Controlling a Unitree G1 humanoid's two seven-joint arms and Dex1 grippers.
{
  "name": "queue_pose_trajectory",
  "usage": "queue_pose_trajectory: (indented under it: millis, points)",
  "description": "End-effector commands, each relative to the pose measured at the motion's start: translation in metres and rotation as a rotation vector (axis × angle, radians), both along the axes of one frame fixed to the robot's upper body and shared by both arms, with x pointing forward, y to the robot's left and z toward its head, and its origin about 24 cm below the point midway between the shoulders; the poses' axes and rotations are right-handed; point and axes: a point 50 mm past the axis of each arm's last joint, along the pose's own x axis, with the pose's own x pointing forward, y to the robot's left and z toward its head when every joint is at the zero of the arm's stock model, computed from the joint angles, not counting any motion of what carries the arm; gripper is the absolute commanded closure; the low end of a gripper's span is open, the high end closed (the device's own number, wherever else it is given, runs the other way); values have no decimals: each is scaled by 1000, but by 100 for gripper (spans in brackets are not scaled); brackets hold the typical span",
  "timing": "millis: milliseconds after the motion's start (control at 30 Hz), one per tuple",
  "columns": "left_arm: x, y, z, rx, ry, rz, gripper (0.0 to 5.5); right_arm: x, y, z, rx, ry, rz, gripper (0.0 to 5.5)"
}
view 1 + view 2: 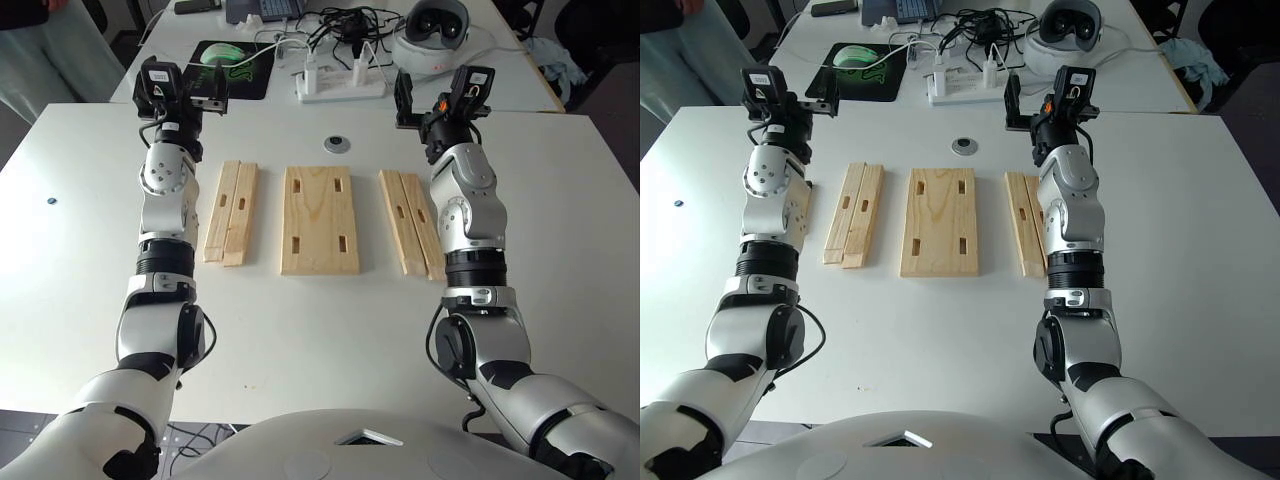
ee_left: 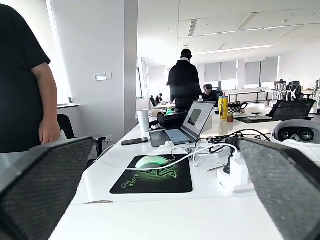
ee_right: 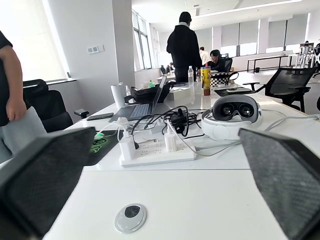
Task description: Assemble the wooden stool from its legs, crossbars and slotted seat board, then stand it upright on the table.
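Note:
The slotted seat board point(image 1: 320, 220) lies flat in the middle of the white table point(image 1: 90, 250). To its left lie two wooden stool pieces point(image 1: 232, 212) side by side, and two more wooden pieces point(image 1: 410, 222) lie to its right, partly under my right forearm. My left gripper point(image 1: 180, 100) is held up beyond the left pieces, open, with nothing between its dark pads point(image 2: 45, 190). My right gripper point(image 1: 442, 100) is held up beyond the right pieces, also open and empty, its pads point(image 3: 285, 180) wide apart. Both point toward the table's far edge.
A round grey grommet point(image 1: 337, 145) sits in the table behind the board. On the adjoining desk are a white power strip point(image 1: 340, 85) with cables, a mouse on a dark pad point(image 1: 235, 65), a VR headset point(image 1: 432, 35) and a laptop point(image 2: 187, 127).

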Motion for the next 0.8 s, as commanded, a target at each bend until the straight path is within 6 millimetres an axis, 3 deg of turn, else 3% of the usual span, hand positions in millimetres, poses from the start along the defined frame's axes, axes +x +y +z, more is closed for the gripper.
queue_pose_trajectory:
  millis: [33,333,800]
  points:
    - [-2,4,-4,-3,37,-3,10,1,2,3,4,-2,6,11]
    - [-4,2,-2,-1,22,-5,10,1,-1,5,-7,-4,10,11]
    - [-24,-2,-22,-66,35,59,10,6,-5,5,-66,27,76,11]
